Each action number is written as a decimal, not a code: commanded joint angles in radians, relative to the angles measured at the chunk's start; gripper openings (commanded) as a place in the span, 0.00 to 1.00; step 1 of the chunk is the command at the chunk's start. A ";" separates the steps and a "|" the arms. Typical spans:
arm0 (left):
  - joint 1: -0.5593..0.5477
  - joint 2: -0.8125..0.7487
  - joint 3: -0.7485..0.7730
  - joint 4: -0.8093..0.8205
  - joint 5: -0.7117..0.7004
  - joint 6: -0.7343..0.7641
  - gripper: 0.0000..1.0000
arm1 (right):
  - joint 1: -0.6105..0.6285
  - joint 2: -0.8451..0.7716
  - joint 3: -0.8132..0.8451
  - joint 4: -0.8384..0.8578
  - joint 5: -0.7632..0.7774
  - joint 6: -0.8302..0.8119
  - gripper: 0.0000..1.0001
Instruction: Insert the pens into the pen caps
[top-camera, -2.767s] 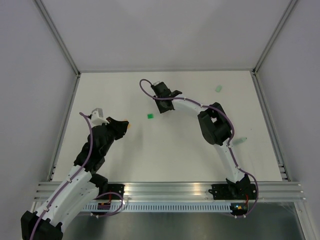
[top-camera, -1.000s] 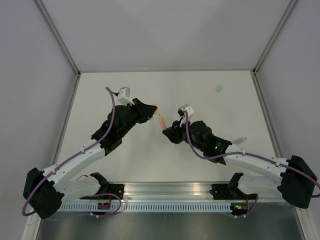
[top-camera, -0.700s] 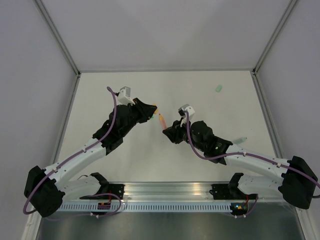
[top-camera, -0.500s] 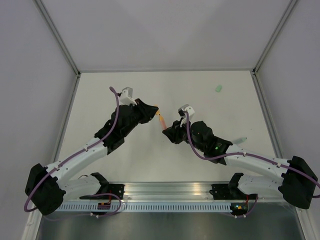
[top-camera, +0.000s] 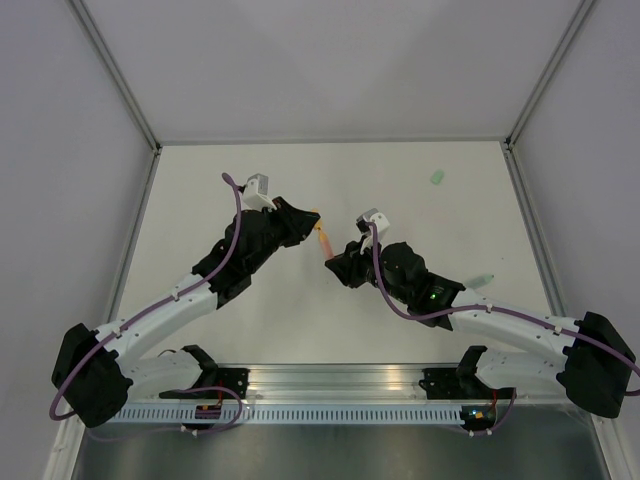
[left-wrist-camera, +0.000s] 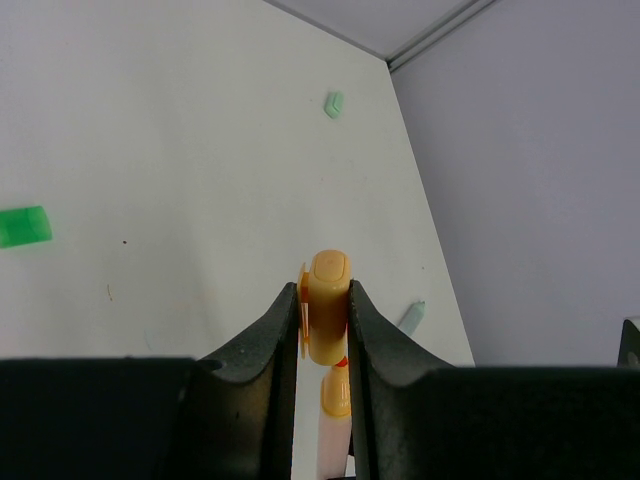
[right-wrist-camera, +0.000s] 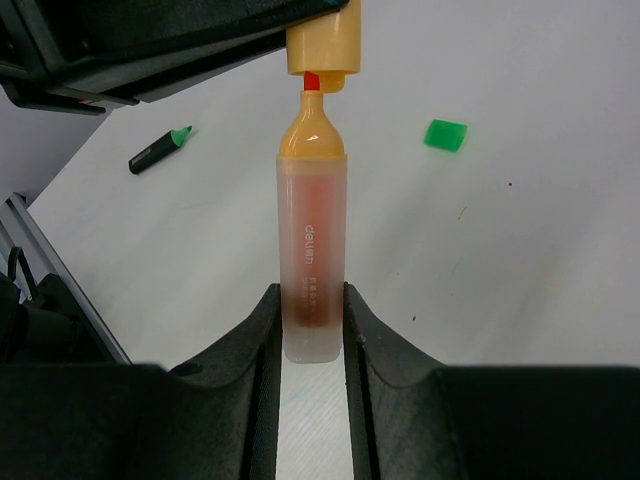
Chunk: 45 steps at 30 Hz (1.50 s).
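Observation:
My left gripper (top-camera: 308, 216) is shut on the orange pen cap (left-wrist-camera: 328, 310), holding it above the table. My right gripper (top-camera: 334, 262) is shut on the lower body of the orange pen (right-wrist-camera: 313, 250), which points at that cap (right-wrist-camera: 323, 40). The pen's red tip sits just at the cap's mouth. The pen (top-camera: 324, 239) spans the gap between the two grippers. A bright green cap (left-wrist-camera: 22, 225) lies on the table and also shows in the right wrist view (right-wrist-camera: 446, 135). The dark pen with a green tip (right-wrist-camera: 160, 148) lies flat. A mint cap (top-camera: 436, 177) and the mint pen (top-camera: 483, 281) lie apart at the right.
The white table (top-camera: 400, 180) is bounded by grey walls and aluminium posts. A metal rail (top-camera: 340, 380) runs along the near edge by the arm bases. The left arm hides the green cap and dark pen in the top view.
My left gripper has crept right with the orange cap, closing onto the pen's tip. My right gripper has held the orange pen nearly still. Before that, both arms came together from apart.

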 joint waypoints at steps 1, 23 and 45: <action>-0.007 -0.015 0.015 0.035 -0.024 -0.016 0.02 | 0.006 -0.010 0.012 0.025 0.009 0.008 0.00; -0.008 -0.012 0.013 0.031 0.022 -0.032 0.02 | 0.004 -0.010 0.009 0.022 0.043 0.005 0.00; -0.097 0.035 -0.091 0.123 0.018 0.013 0.02 | 0.004 -0.059 -0.003 0.003 0.159 -0.011 0.00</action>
